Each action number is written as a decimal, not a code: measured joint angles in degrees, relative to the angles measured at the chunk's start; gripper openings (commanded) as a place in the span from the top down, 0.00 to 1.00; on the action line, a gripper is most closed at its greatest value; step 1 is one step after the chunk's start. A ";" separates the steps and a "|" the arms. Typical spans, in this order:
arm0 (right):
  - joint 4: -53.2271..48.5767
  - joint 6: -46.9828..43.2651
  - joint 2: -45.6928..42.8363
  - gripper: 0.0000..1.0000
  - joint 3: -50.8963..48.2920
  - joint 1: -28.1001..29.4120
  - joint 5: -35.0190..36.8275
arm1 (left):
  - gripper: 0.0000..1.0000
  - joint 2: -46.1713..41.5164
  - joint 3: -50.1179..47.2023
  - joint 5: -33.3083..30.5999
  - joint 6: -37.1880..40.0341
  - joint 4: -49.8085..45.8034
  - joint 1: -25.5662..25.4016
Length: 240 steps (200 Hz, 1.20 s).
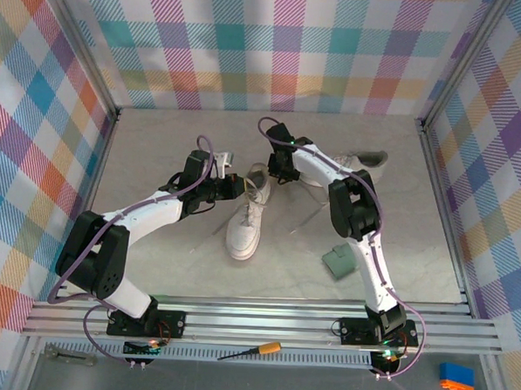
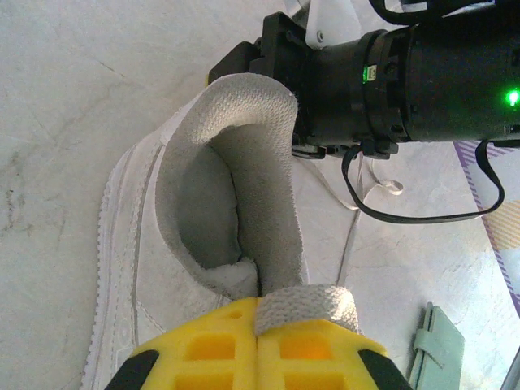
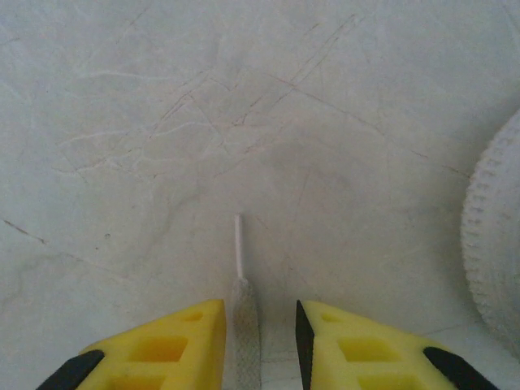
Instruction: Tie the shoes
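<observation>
Pinching a shoelace, left gripper point(image 2: 258, 325) is clamped; right gripper point(image 3: 259, 307) gapes narrowly astride one lace point(image 3: 244, 333).

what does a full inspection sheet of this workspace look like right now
surface: pale marbled tabletop, fine scratches
job's things: white sneaker mid-table, toe toward the bases; second sneaker far right; lace end on tabletop
clutter: green pad; screwdriver, metal tool, blue-orange block at front ledge
grippers: left gripper shut on white sneaker's lace; right gripper open astride lace end
cables: purple cable along each arm
surroundings: plaid cloth walls, aluminium frame
</observation>
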 measured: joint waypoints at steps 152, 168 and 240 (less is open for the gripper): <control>7.39 -2.54 -20.37 1.00 -20.90 0.37 1.81 | 1.00 -0.02 0.00 0.11 0.04 0.02 0.00; 10.97 -2.97 -24.52 1.00 -21.33 0.37 0.17 | 1.00 -0.02 0.00 0.26 0.04 0.02 0.00; 17.79 -5.31 -25.07 1.00 -16.57 2.49 -10.45 | 1.00 -0.46 -0.31 1.40 0.04 1.38 0.00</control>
